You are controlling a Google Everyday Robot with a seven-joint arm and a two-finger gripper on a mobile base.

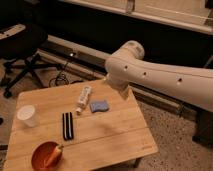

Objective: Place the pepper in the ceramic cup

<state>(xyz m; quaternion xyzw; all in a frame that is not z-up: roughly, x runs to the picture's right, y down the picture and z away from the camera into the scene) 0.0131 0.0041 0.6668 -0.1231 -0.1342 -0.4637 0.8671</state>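
**Table** (115,137): pale wood, matt, with grain and plank seams showing. **Ceramic cup** (27,115), at its 9 o'clock: white, smooth. **Bowl** (34,159), at 7 o'clock: orange-brown, glossy. **Pepper** (52,156), inside the bowl: smooth orange-red skin. **Sponge** (99,106): blue, matt, porous-looking. **Gripper** (120,91), at 1 o'clock from the sponge: smooth white plastic-like casing with a faint sheen.
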